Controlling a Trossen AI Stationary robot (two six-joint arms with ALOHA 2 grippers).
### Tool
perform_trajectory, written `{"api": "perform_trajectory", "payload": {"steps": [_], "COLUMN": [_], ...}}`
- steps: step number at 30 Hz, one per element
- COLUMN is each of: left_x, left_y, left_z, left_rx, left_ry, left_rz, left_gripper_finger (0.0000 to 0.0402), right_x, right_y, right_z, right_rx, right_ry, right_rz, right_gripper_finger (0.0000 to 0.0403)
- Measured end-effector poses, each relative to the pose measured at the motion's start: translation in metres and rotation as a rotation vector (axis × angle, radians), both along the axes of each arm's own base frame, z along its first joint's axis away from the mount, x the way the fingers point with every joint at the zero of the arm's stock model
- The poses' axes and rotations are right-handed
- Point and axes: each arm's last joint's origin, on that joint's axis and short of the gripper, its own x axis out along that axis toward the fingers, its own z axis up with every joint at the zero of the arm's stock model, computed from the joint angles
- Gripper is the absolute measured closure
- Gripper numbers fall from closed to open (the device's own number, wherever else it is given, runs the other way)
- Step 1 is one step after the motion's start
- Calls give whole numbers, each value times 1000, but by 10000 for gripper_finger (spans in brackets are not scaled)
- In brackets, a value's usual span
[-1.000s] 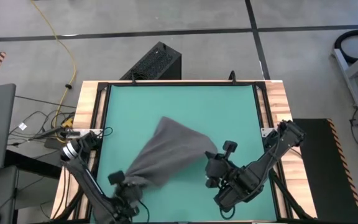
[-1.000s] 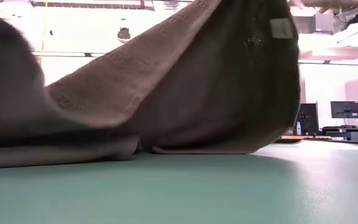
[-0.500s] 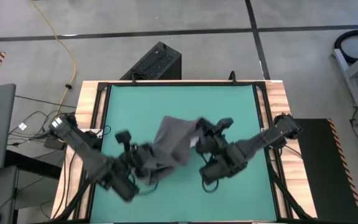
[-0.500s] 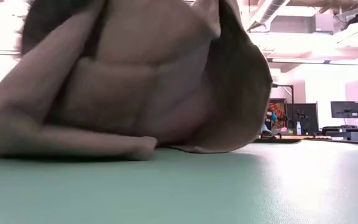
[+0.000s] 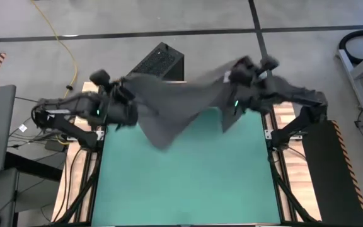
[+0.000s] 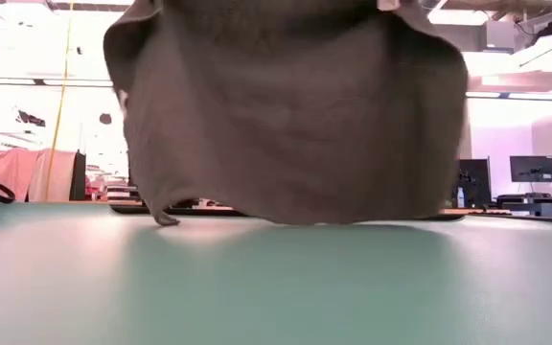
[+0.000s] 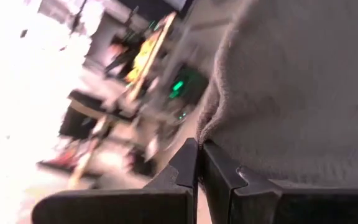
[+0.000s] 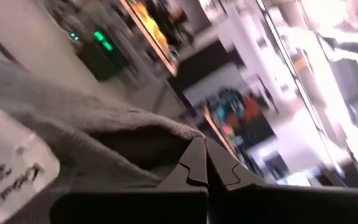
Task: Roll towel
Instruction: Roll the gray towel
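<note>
Left gripper (image 5: 126,94) is up at about 10 o'clock of the green table (image 5: 188,183), over the far-left corner, fingers pinched tight on one corner of the towel (image 5: 169,104). In the left wrist view the two fingertips (image 7: 199,163) meet with grey cloth caught between them.

The towel hangs stretched between both arms, its long axis running 9-to-3 along the table's far edge. The middle sags to a point toward the table centre. In the low view the towel (image 6: 295,115) drapes like a curtain, its lower hem at or just above the surface; contact can't be told.

Right gripper (image 5: 237,77) is at about 1 o'clock, over the far-right corner, likewise clamped on the opposite towel corner; the white tag (image 8: 11,165) sits just beside its closed tips.

Judgement: neither arm is nearer, both hold an end, roughly level. Towel lies between both grippers. The next move likely turns on lowering it flat toward 6 o'clock while keeping the held edge taut and parallel to the far edge, so it can be rolled.
</note>
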Motion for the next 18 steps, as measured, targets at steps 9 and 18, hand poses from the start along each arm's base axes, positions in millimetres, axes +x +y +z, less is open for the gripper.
{"api": "perform_trajectory", "payload": {"steps": [9, 18], "left_x": [-5, -7], "left_y": [27, -7], "left_z": [6, -12], "left_rx": [-110, -512], "left_ry": [38, -67], "left_rz": [17, -142], "left_gripper_finger": [401, 401], "right_x": [-16, -2], "right_y": [-3, 46], "right_z": [7, -26], "right_rx": [149, 553], "right_ry": [-101, -242], "right_rz": [81, 334], "right_gripper_finger": [398, 398]}}
